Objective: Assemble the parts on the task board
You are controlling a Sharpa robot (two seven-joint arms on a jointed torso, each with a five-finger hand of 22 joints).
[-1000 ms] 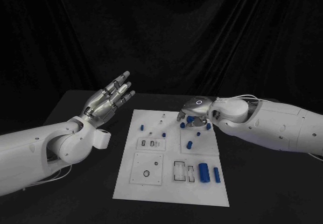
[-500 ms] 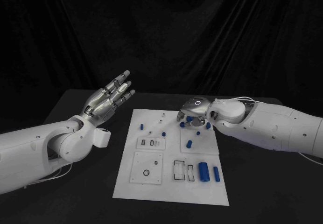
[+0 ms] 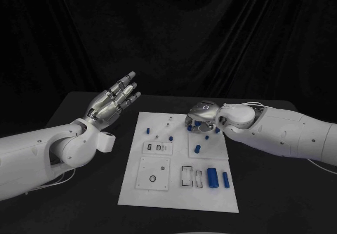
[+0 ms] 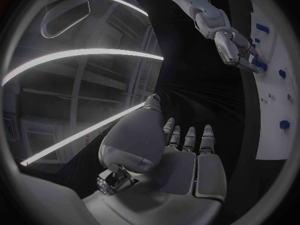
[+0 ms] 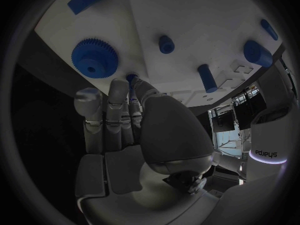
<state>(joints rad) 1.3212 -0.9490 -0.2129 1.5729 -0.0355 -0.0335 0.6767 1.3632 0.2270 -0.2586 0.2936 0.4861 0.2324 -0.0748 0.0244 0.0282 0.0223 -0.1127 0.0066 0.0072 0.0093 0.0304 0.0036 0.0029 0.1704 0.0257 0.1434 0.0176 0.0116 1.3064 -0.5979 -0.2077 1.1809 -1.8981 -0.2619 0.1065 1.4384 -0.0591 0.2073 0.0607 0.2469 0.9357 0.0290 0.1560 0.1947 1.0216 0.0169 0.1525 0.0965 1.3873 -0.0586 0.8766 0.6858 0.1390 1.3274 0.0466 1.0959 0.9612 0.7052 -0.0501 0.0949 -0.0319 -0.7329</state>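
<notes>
The task board lies in the middle of the black table, a long white plate that reaches from the far side toward the robot.

The left hand is raised above the table, to the left of the board and well apart from it. Its fingers are spread and almost straight, pointing up and away, and it holds nothing. In the left wrist view the same hand shows its palm with the fingers side by side and nothing between them.

The right hand is low over the far right part of the board, with the fingers turned down to the plate. In the right wrist view the right hand has its fingers curled together, and the tips meet at a small blue part just beside a blue gear that lies flat on the board. It seems that the tips pinch this small part, but I cannot tell it for sure (the fingers cover most of it).

Other blue parts stand or lie on the board. A short peg and a longer peg rise from the plate near the gear. In the head view one small blue piece is at the far left of the board, one lies near the middle right, and two long blue cylinders lie side by side at the near right, beside some rectangular slots. A black ring is drawn or set in the near left panel.
</notes>
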